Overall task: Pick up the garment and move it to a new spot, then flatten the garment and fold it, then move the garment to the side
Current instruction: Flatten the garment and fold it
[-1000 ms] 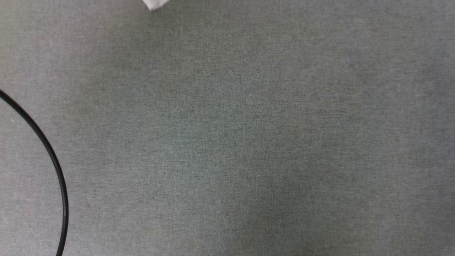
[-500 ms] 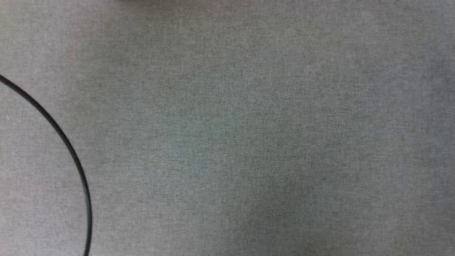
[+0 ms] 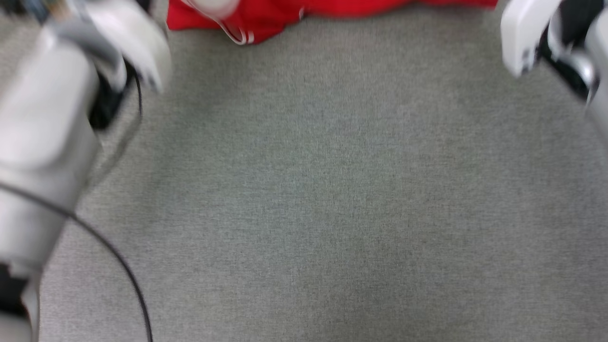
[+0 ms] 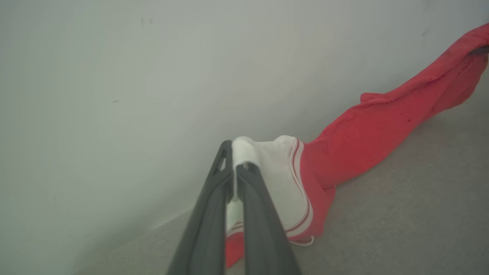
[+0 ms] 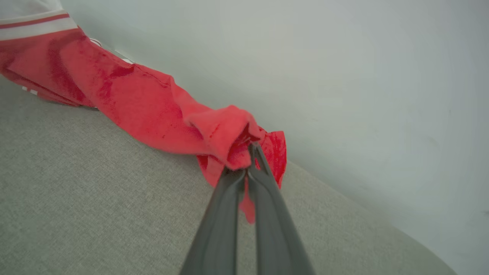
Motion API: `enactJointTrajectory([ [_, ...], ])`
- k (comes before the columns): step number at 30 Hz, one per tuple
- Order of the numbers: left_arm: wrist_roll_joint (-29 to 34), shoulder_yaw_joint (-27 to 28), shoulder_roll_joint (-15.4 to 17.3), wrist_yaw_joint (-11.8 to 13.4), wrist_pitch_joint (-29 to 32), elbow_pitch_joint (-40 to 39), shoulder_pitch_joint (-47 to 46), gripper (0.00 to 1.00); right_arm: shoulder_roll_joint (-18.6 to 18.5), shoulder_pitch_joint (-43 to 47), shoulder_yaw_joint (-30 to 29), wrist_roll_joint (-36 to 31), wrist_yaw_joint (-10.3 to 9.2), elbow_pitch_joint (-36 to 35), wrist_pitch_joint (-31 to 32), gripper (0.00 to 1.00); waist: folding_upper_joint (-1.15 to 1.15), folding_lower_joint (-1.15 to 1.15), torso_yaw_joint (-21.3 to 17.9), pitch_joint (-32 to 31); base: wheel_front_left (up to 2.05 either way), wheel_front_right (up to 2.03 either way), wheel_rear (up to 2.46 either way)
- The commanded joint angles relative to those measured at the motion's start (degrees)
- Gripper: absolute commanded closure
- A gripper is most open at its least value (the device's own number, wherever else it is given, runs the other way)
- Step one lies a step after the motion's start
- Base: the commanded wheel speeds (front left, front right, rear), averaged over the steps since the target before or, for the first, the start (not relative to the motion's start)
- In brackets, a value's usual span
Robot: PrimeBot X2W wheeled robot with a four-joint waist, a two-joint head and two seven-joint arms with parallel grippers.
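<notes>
Garment [image 3: 266, 16]: one, red jersey cloth, held up along the top edge of the head view between the two arms, blurred there. One white sleeve [image 4: 275, 172] with red-and-white striped trim shows in the left wrist view; no print is visible. Left gripper [image 4: 235, 156]: one, two dark fingers, jaws clamped on a fold of the white sleeve, with cloth bulging above the fingertips. Right gripper [image 5: 247, 164]: one, two dark fingers, jaws pressed together on a bunched red edge of the garment [image 5: 153, 103], a loose red flap hanging beside the fingers. The garment [image 4: 363, 130] runs as one long twisted band from one grip to the other, its middle held up off the grey woven surface [image 3: 332, 190], close to a pale wall [image 4: 114, 76]. Arms: two, pale casings, both blurred; left arm [image 3: 42, 142] at the left edge of the head view, right arm [image 3: 527, 38] at its upper right corner. Cable [image 3: 118, 266]: one, thin, black, curving across the surface at the lower left, beside the left arm.
</notes>
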Motion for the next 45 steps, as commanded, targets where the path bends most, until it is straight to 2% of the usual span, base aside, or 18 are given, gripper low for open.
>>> enactJointTrajectory([
  [1,-0.1,-0.3,0.8,0.7,-0.2,-0.7,2.6,1.00,-0.6,2.0,0.7,1.1,-0.04,-0.7,-0.5,1.00,0.00,0.00,0.0,-1.8,0.00,0.00,0.00],
  [5,-2.0,-1.3,1.2,2.4,-0.5,-4.6,12.2,1.00,-2.6,8.6,3.0,4.0,-0.04,-1.9,-2.0,1.00,0.00,0.00,-0.2,-5.2,0.00,0.00,0.00],
  [11,-5.0,-1.6,4.5,6.8,0.0,-13.8,26.4,1.00,-5.0,16.6,6.2,6.3,-0.04,-4.6,-4.0,1.00,0.00,0.00,-0.8,-10.1,0.00,0.00,0.00],
  [19,-8.9,-2.5,11.0,15.4,3.3,-29.2,45.2,1.00,-8.8,27.1,6.9,9.1,-0.04,-8.1,-6.0,1.00,0.00,0.00,-1.5,-16.0,0.00,0.00,0.00],
  [20,-10.6,-2.9,12.9,18.4,4.1,-33.9,51.8,1.00,-10.5,32.1,7.0,10.4,-0.04,-9.9,-6.4,1.00,0.00,0.00,-1.5,-18.2,0.00,0.00,0.00],
  [25,-14.0,-2.8,15.2,23.1,3.6,-39.1,61.9,1.00,-13.2,41.0,5.8,11.7,-0.04,-13.1,-7.3,1.00,0.00,0.00,-1.7,-21.1,0.00,0.00,0.00],
  [27,-14.5,-2.8,15.4,23.9,3.3,-40.0,63.7,1.00,-13.6,42.7,5.4,11.8,-0.04,-13.6,-7.6,1.00,0.00,0.00,-1.7,-21.5,0.00,0.00,0.00],
  [32,-17.1,-2.7,15.8,28.2,1.7,-43.0,72.1,1.00,-15.8,50.4,3.6,10.7,-0.04,-17.3,-7.2,1.00,0.00,0.00,-2.5,-23.5,0.00,0.00,0.00],
  [40,-19.6,-4.1,14.6,30.4,0.8,-43.2,79.7,1.00,-18.5,63.7,-1.7,10.5,-0.04,-24.8,-4.2,1.00,0.00,0.00,-2.8,-26.1,0.00,0.00,0.00],
  [45,-19.9,-4.7,14.2,30.6,0.3,-42.0,81.8,1.00,-18.0,70.6,-6.9,9.0,-0.04,-28.5,-1.8,1.00,0.00,0.00,-3.0,-26.2,0.00,0.00,0.00],
])
